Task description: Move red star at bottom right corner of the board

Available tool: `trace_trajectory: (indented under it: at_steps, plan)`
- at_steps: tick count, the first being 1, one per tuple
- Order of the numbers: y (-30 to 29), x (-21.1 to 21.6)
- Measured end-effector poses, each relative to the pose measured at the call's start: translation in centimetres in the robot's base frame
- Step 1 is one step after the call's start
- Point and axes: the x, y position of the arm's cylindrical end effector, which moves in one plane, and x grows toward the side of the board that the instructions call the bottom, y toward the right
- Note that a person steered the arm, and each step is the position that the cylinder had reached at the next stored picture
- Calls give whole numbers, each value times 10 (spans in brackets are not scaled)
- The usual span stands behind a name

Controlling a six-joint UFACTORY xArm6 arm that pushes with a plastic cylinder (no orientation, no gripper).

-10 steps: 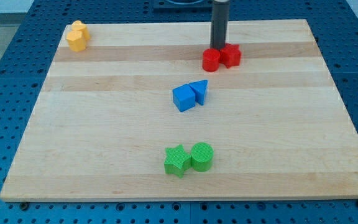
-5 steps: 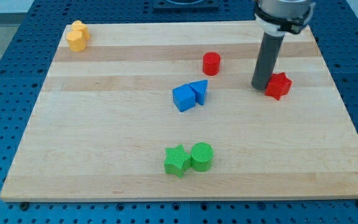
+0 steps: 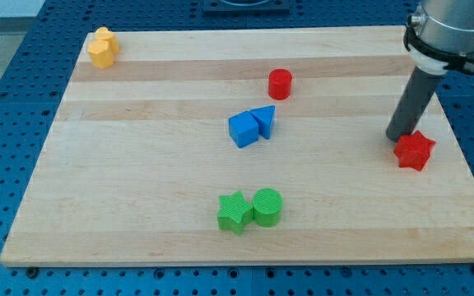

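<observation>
my tip (image 3: 397, 137) rests on the board at the upper-left shoulder of the red star (image 3: 414, 150), touching it or just short of touching; there is no claw on this arm, only the plain dark rod, so nothing spreads or pinches, and contact is a bare push from one side. that placement makes sense for the job: with the rod on the star's upper-left, a shove carries it down and toward the view's right, which is where the bottom right corner of the wooden board (image 3: 138, 205) lies. the star sits near the board's right edge, roughly halfway down, so i judge a good stretch of travel remains, mostly toward the view's bottom. the risk is the right edge, which is near, so the push wants to be more downward than sideways. farther out, the red cylinder (image 3: 280, 83) stands alone, well apart, toward the top. the blue cube (image 3: 242, 130) and blue triangle (image 3: 263, 121) touch each other at the middle. the green star (image 3: 234, 212) and green cylinder (image 3: 267, 206) sit together low down, and the yellow blocks (image 3: 102, 47) huddle in the top left corner, all clear of the path.
</observation>
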Motion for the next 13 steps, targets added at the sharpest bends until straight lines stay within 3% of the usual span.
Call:
trace_trajectory:
  at_steps: [1, 2, 4, 7, 9, 12, 13]
  plan:
    - [13, -26]
    - [31, -9]
    - [25, 88]
    - [-13, 31]
    - [-31, 82]
    - [-28, 115]
    - [-28, 86]
